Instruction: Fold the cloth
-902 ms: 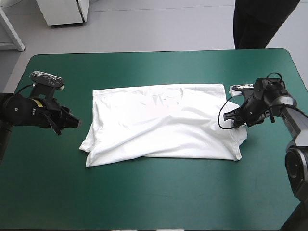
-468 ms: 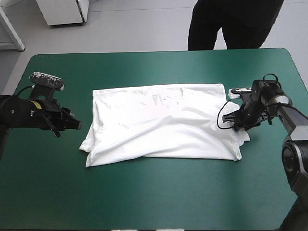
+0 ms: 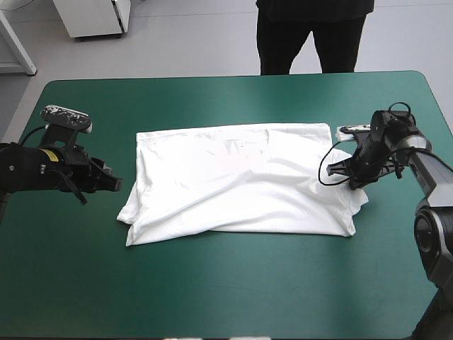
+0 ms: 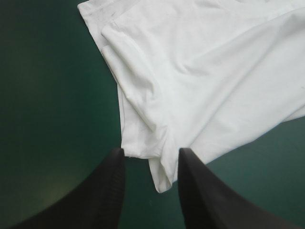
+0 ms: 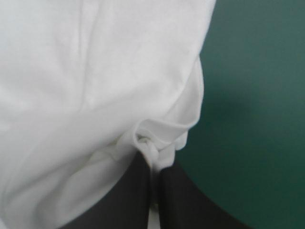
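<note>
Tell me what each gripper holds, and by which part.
The right gripper pinches the T-shirt at a bunched fold on its right edge. The left gripper is open, holding nothing.

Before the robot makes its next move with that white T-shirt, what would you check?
1. Is the right pincer clamped on the white short-sleeved cloth T-shirt? Ok.
2. Is the left pincer gripping it? Not ok: it is open, with the shirt's corner showing between its fingers.
3. Is the shirt spread on the teal-green table cover? Ok.
4. Is nothing lying on the shirt? Ok.
5. How many layers does the right pincer hold? Cannot tell.
</note>
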Robot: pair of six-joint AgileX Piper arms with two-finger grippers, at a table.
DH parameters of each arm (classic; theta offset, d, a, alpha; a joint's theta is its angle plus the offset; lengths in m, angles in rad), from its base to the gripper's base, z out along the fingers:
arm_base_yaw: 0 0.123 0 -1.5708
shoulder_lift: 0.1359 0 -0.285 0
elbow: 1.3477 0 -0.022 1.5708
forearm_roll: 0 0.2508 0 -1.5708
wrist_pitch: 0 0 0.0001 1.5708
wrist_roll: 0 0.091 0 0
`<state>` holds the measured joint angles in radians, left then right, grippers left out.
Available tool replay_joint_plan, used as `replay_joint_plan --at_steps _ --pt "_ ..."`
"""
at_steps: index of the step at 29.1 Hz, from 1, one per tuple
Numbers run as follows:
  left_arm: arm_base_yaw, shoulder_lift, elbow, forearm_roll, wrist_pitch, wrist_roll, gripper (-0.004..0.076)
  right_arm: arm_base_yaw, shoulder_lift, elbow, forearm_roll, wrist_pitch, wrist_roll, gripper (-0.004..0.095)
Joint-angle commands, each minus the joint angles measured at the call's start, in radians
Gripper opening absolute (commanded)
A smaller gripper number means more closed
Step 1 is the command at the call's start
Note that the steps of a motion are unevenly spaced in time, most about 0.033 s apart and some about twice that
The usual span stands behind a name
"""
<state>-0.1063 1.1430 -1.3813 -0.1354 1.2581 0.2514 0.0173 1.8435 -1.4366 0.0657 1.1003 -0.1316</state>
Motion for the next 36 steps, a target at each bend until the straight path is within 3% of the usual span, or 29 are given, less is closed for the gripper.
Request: replay_joint_plan --at_steps 1,9,21,31,36 --pt "0.0 -0.032 -0.032 -0.03 -0.016 0.001 0.0273 -0.007 -0.087 -0.092 0.048 0.04 0.004 -0.0017" --pt "0.0 -0.06 -0.032 -0.051 -0.029 0.001 0.0273 0.026 -0.134 -0.183 0.253 0.071 -0.043 -0.0017" --pt "0.0 -0.063 -0.032 -0.073 -0.013 0.009 0.0273 0.232 -0.001 -0.183 0.251 0.04 -0.086 -0.0017" --pt "0.0 -0.068 -0.032 -0.073 -0.01 0.015 0.0273 0.244 0.1 -0.186 0.245 0.037 -0.106 -0.0016" --pt "0.0 -0.083 -0.032 -0.073 -0.006 0.019 0.0273 0.244 0.1 -0.266 0.255 0.132 -0.13 0.0032"
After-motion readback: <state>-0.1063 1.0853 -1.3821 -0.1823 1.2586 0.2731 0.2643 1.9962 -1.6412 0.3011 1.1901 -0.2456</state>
